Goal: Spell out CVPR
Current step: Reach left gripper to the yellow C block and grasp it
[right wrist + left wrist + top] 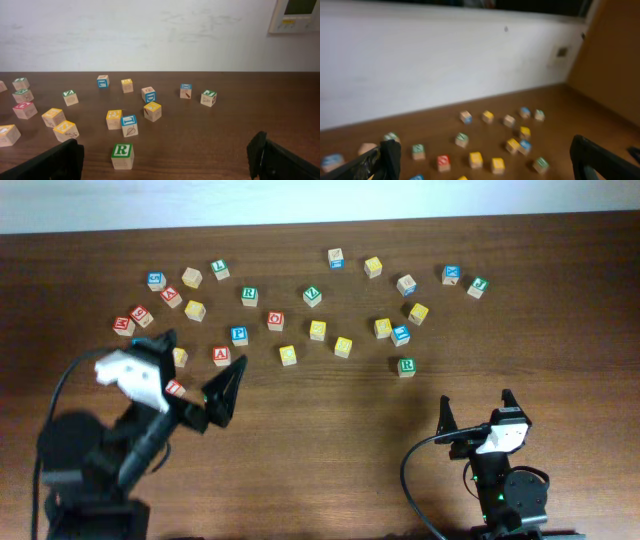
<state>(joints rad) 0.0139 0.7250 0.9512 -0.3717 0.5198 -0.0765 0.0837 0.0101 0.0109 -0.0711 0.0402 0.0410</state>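
Many small wooden letter blocks lie scattered over the far half of the brown table (330, 440). A green R block (406, 366) stands alone nearest the right arm and shows in the right wrist view (122, 155). A blue P block (239, 334) and a red A block (221, 355) lie just beyond the left gripper. I cannot read a C or a V. My left gripper (196, 370) is open and empty above the table, over a red block (175, 388). My right gripper (478, 412) is open and empty, short of the R block.
A second green R block (249, 295) lies at the back left. A white wall (150, 35) runs behind the table's far edge. The left wrist view is blurred; several blocks, such as a yellow one (476, 159), lie between its fingers (485, 150).
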